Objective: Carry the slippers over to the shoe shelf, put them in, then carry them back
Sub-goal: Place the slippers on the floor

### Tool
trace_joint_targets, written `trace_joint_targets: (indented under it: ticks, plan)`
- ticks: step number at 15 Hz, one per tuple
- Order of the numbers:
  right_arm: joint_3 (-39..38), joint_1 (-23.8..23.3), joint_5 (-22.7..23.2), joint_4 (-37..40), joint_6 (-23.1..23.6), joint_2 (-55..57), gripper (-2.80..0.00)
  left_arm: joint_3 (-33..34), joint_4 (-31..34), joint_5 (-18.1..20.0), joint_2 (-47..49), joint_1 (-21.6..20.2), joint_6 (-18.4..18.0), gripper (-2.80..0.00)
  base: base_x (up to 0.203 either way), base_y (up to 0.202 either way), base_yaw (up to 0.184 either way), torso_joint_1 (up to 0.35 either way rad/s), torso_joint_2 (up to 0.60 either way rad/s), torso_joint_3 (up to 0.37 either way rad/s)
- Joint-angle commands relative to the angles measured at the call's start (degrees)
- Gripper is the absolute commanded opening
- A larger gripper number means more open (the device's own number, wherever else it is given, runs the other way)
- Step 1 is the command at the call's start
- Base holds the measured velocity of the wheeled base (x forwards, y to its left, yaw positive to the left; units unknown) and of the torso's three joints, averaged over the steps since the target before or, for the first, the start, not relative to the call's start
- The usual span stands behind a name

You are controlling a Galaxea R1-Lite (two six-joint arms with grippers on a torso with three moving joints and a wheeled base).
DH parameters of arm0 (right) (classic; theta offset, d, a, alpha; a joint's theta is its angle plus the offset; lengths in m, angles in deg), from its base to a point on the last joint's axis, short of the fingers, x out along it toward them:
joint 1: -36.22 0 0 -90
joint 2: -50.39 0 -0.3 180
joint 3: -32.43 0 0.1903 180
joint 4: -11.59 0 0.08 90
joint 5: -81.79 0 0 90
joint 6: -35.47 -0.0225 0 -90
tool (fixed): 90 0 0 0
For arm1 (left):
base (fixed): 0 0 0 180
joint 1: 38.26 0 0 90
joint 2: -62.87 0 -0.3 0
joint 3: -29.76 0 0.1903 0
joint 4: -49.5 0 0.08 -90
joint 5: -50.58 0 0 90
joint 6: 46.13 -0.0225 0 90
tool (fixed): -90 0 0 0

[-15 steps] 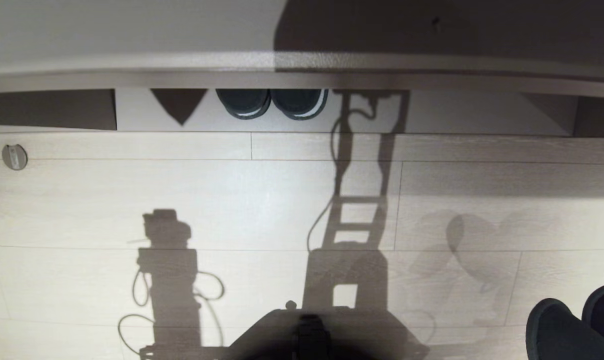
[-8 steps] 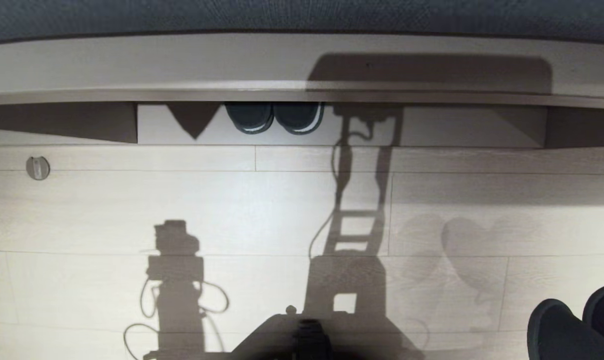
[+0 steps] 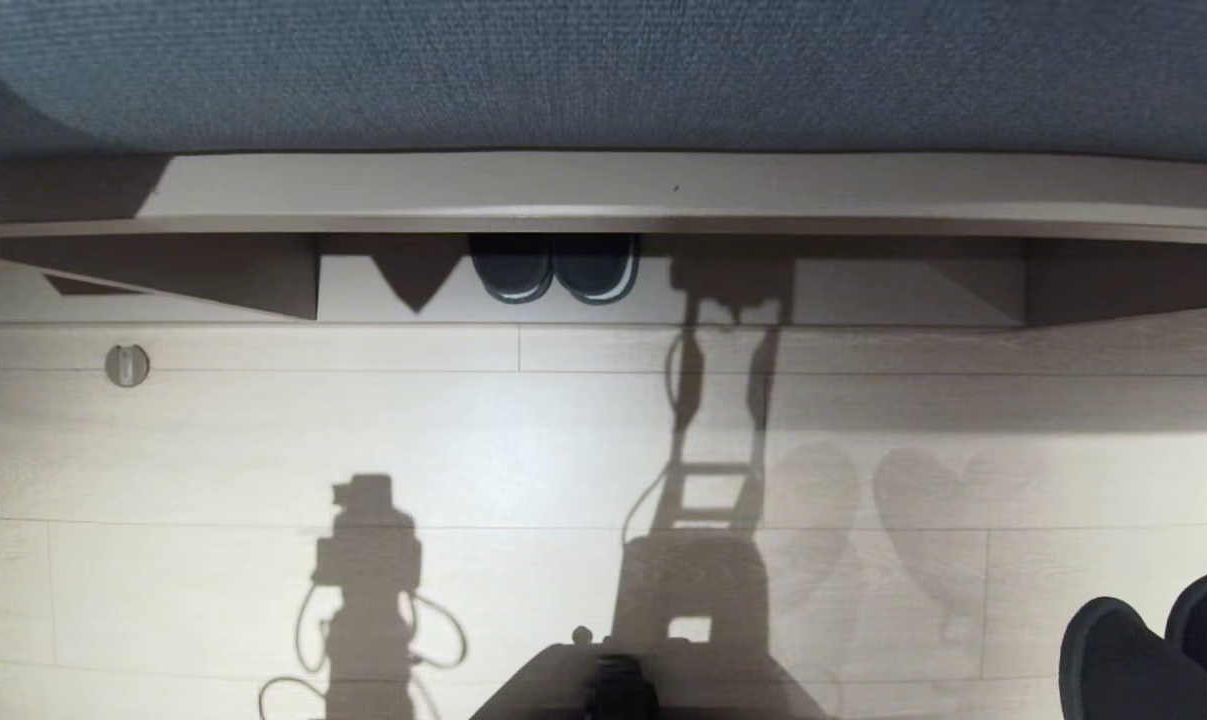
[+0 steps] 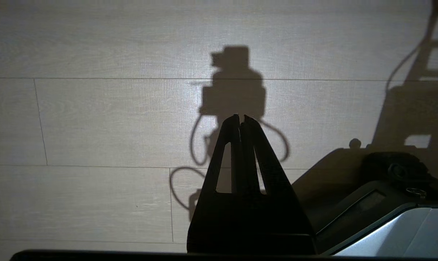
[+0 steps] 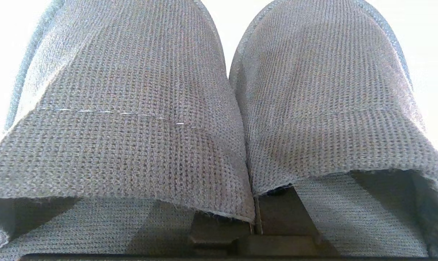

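The slippers (image 5: pixel 131 119) are a soft dark grey knit pair, side by side, filling the right wrist view. My right gripper (image 5: pixel 254 221) is shut on them, one finger inside each slipper, pinching their inner walls together; the fingertips are hidden in the fabric. In the head view the slippers (image 3: pixel 1123 660) hang at the bottom right corner over the floor. The shoe shelf (image 3: pixel 863 295), a low pale wood cubby under a long ledge, lies ahead across the floor. My left gripper (image 4: pixel 240 117) is shut and empty, parked over the floor.
A dark pair with white sole stripes (image 3: pixel 553 268) stands inside the cubby, left of its middle. A blue-grey fabric surface (image 3: pixel 603 70) tops the ledge. A round fitting (image 3: pixel 126 365) sits in the pale plank floor at the left. My base (image 3: pixel 613 690) shows at the bottom.
The whole head view has shifted: the cubby and floor sit lower in the picture and the blue-grey fabric has come into view. The held slippers keep their place in the corner.
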Motion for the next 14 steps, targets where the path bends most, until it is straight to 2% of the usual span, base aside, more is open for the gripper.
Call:
trace_joint_targets:
  ticks: [1, 14]
  plan:
    - [-0.09, -0.05, 0.05, 0.03, 0.02, 0.27, -2.8, 0.09, -0.04, -0.02, 0.05, 0.02, 0.05, -2.8, 0.0, 0.0, 0.0, -0.002, 0.0, 0.193]
    - [-0.09, -0.05, -0.39, 0.02, -0.34, 0.18, -2.8, 0.09, -0.04, -0.02, 0.05, 0.02, 0.05, -2.8, 0.0, 0.0, 0.0, 0.002, 0.0, 0.201]
